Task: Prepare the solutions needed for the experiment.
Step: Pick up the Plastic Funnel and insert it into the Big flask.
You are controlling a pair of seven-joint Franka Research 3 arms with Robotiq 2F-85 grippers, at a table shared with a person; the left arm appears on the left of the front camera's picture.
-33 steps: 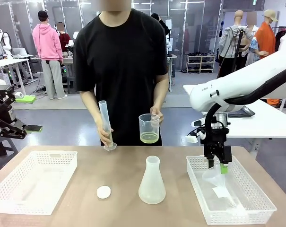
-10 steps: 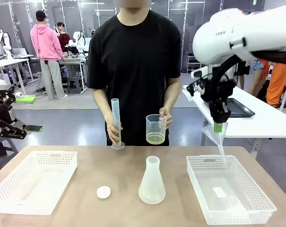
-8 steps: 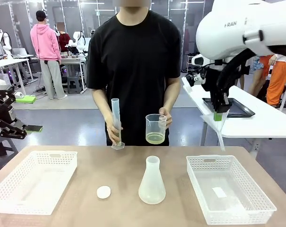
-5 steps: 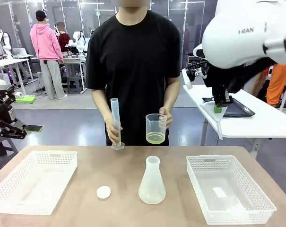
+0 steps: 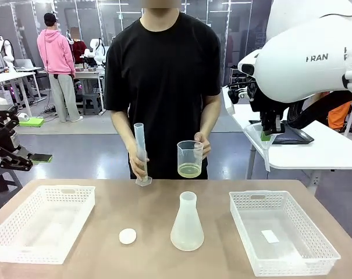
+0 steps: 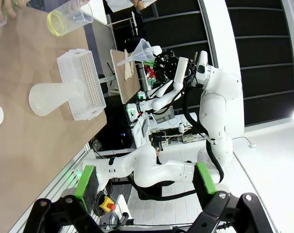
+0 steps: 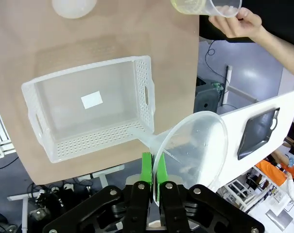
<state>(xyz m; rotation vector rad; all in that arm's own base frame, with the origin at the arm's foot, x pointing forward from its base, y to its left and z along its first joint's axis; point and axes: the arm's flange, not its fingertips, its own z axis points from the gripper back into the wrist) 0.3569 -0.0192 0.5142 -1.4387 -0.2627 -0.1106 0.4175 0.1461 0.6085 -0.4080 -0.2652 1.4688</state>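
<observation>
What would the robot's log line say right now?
left gripper: open | right gripper: shut on funnel, aloft | person: holds beaker of solution, cylinder | flask: on table

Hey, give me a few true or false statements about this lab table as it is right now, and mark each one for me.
1. The right gripper is shut on the funnel. True.
2. The flask stands inside the right basket. False: it stands on the bare table, outside that basket.
3. The person's hand holds the beaker of yellow-green solution. True.
4. The left gripper grips the white stopper. False: it is open and empty; the stopper lies on the table.
</observation>
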